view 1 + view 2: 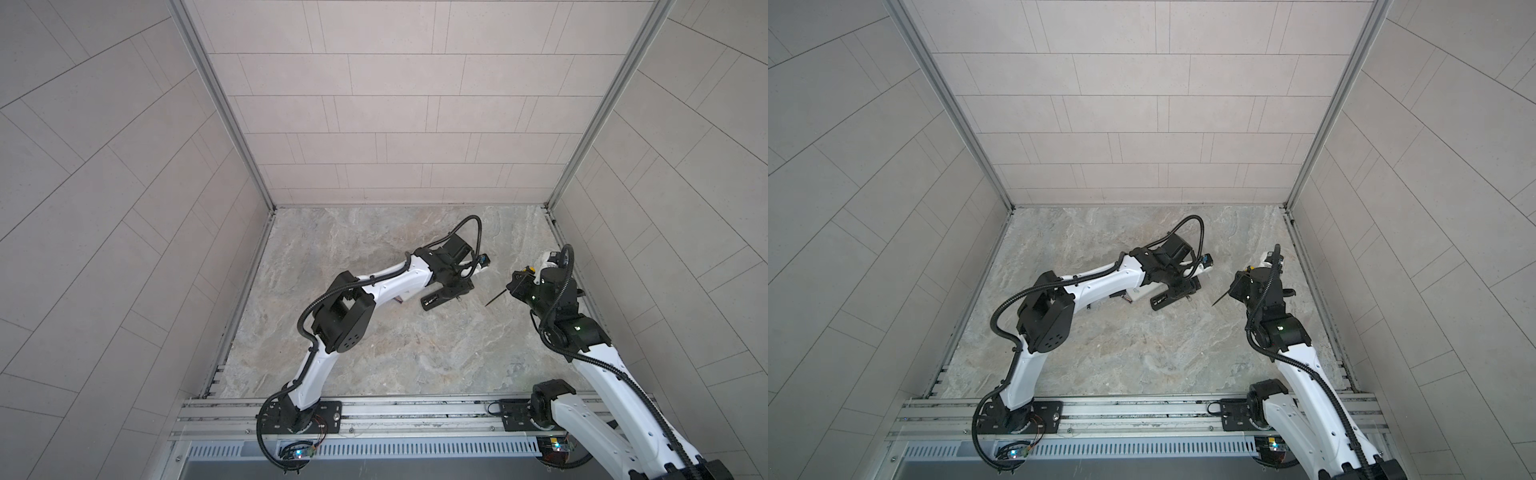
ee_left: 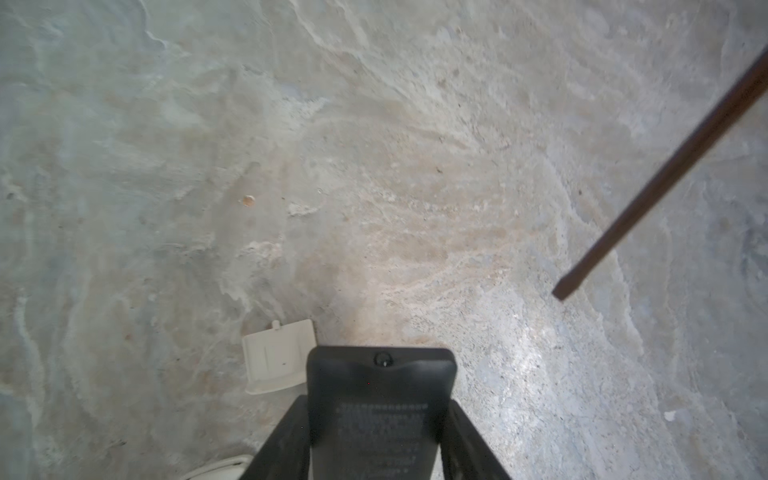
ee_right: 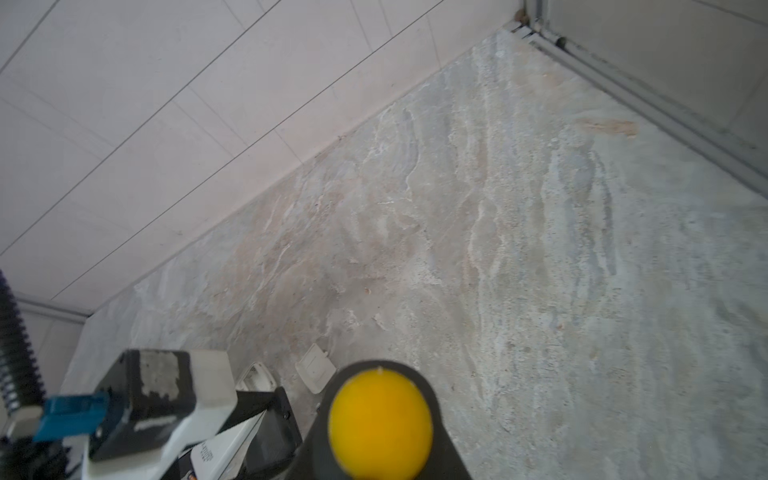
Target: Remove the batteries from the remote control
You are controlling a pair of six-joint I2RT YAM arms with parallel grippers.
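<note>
The left fingers clasp the black remote on the counter, and its back cover looks closed. The right fingers clench the screwdriver (tip hanging clear). No batteries show, so they are presumably inside and all the unloading remains, though a white cover lies loose.

The remote control is a slim black bar, back side up, with small white print and a round hole near its rounded end. In both top views it sits slanted near the middle of the desk, its long sides clasped by the left gripper fingers.
</note>
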